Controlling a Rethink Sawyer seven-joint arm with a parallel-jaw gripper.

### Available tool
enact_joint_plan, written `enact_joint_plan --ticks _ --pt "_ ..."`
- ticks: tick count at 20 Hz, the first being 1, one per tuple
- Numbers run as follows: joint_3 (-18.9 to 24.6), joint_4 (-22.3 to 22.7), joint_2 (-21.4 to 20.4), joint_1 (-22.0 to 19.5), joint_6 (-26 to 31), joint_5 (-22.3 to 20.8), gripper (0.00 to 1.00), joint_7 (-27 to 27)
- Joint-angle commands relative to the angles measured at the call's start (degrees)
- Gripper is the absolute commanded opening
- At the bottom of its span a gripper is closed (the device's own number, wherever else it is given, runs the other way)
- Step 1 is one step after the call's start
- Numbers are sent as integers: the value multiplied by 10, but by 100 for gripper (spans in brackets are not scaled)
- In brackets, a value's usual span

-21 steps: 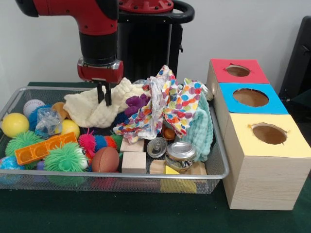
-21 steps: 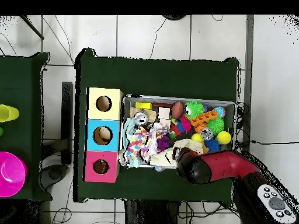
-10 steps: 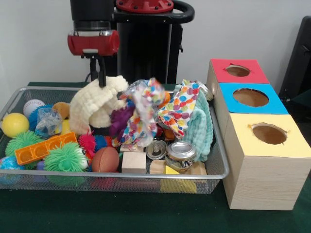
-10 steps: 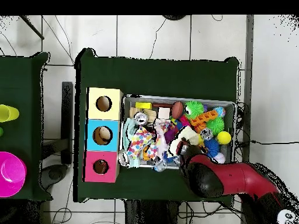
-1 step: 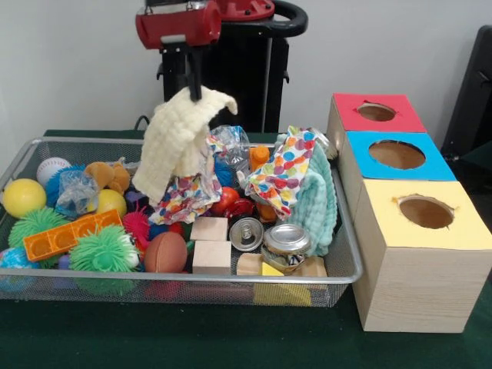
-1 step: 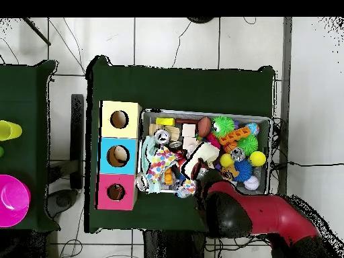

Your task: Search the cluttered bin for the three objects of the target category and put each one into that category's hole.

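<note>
My gripper hangs high over the back middle of the wire bin, shut on the top of a cream waffle cloth. The cloth dangles free, and its lower edge brushes a polka-dot cloth on the pile. Another polka-dot cloth and a mint cloth lie at the bin's right end. Beside the bin stand the red box, blue box and yellow box, each with a round hole. From overhead the arm hides the gripper, and the cream cloth shows beside it.
The bin also holds yellow balls, green spiky balls, an orange brick, a small football, wooden blocks and cans. Overhead, a pink bowl sits on a side table.
My gripper has risen and shifted right in the front view, pulling the cream cloth up off the pile. The polka-dot cloth that rose with it has slipped back down.
</note>
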Motion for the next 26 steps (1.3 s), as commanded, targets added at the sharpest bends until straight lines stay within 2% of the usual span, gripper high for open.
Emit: enact_joint_plan --ticks 1,8,11,12,20,26 --pt "11 83 -44 58 -40 52 0 103" --pt "-82 70 5 134 -103 38 0 113" --pt "-75 72 11 127 -105 33 0 91" --pt "-72 73 13 125 -112 33 100 81" --pt "-67 67 5 118 -106 33 100 67" --pt "-38 68 5 83 -94 45 100 62"
